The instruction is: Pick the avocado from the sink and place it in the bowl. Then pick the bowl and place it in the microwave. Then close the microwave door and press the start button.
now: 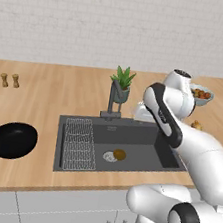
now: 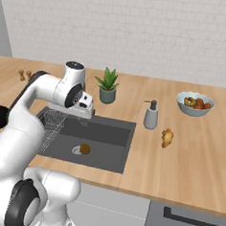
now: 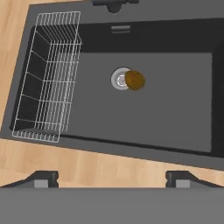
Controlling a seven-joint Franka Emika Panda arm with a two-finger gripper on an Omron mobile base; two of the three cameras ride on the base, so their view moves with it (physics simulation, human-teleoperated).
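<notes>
A: Where is the avocado [image 3: 134, 80] found?

B: It is seen on the floor of the sink [image 3: 175, 113], touching the right edge of the round silver drain [image 3: 119, 79] in the hand view. From the base views it is also seen beside the drain, near the middle of the basin [image 1: 119, 154] [image 2: 85, 149].

A: How is it placed relative to the jaws?

B: The gripper [image 3: 112, 178] is held well above the basin, looking straight down. The jaws are spread wide, nothing being pinched between them. The avocado is seen far beyond the finger tips [image 3: 43, 178], slightly right of the midline between them, with the near sink rim and a strip of counter [image 3: 87, 166] lying between.

A: What else is found around it?

B: A wire rack [image 3: 46, 78] is set along the sink's left side. The black bowl [image 1: 12, 139] is placed on the counter, well left of the sink. The faucet [image 1: 114, 101] and a potted plant [image 1: 122, 84] are seen behind the basin.
</notes>
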